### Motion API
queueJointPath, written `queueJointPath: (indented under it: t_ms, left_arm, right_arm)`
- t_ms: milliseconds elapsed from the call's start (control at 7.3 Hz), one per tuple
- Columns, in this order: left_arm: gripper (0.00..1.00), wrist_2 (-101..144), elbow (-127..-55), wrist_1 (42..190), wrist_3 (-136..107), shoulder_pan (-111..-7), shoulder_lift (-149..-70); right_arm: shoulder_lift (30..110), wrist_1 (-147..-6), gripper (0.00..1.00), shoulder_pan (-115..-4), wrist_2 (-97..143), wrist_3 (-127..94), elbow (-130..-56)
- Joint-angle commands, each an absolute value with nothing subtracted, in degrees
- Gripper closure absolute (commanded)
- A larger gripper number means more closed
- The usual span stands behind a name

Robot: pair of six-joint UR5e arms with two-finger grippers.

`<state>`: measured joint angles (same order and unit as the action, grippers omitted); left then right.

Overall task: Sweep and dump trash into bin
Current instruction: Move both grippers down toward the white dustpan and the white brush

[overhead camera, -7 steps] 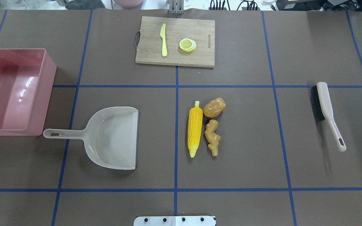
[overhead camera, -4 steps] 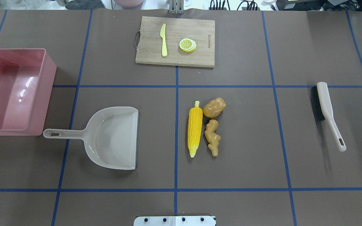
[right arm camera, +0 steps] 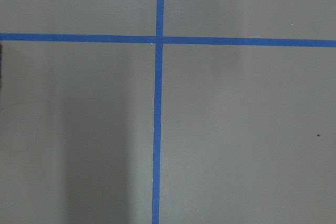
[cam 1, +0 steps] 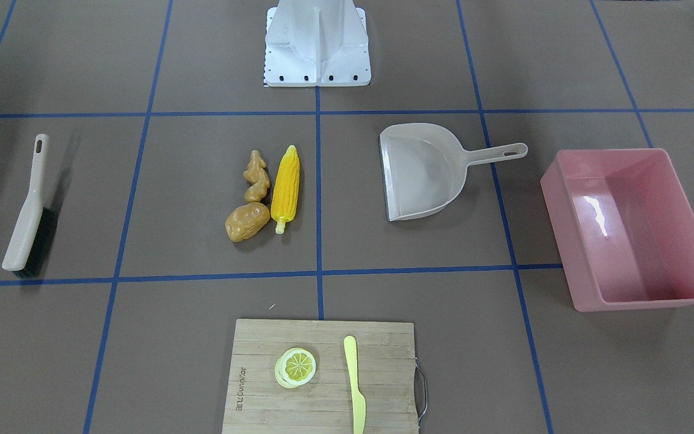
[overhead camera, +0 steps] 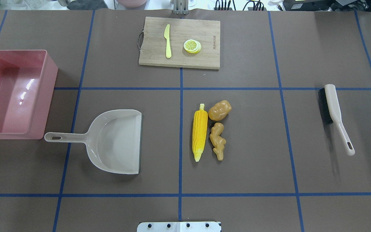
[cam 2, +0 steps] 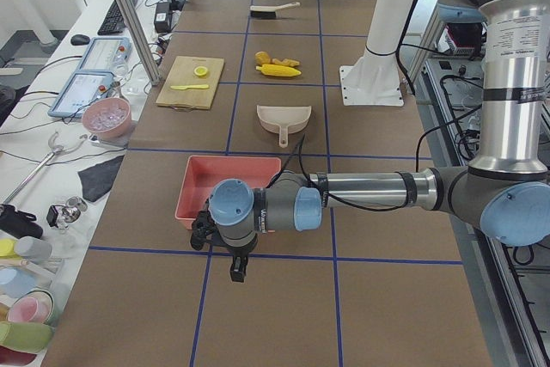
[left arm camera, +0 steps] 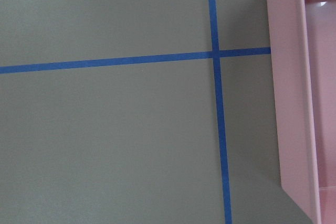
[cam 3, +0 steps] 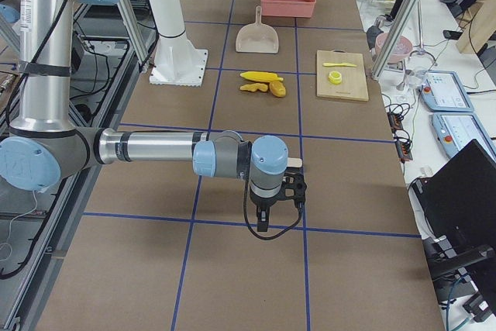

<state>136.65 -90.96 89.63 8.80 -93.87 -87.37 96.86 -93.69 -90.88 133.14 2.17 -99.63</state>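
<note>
Looks like a robotics lab: brown paper-covered counter (overhead camera: 253,145) gridded with blue tape lines (overhead camera: 237,88), white bolted-down arm pedestal (cam 1: 317,48), grey touchscreen control tablets (cam 3: 446,91), silver aluminium frame post (cam 2: 129,15).

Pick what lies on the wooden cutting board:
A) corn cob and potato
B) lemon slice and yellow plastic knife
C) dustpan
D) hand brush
B: the lemon slice and the pale yellow knife lie apart on the cutting board, and nothing else is on it.

- Overhead and front views look down from opposite sides, sharing the bin (overhead camera: 42,106).
- 2 end views look along the table (cam 2: 284,315).
- 2 wrist views hover close.
</note>
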Motion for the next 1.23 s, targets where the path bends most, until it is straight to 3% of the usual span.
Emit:
queueJointPath:
  t_ms: [0, 1095]
  left_arm:
    - [0.02, 136.6, -91.0, 89.6, 8.8, -93.9, -87.3]
    - [0.02, 136.4, -92.5, 89.4, 8.8, -94.0, -88.1]
  right_arm:
    - [96.7, -93.7, 0.00, -90.9, 133.2, 2.2, -100.2]
    - [96.4, -89.2, 0.00, -90.8, 135.0, 1.9, -99.1]
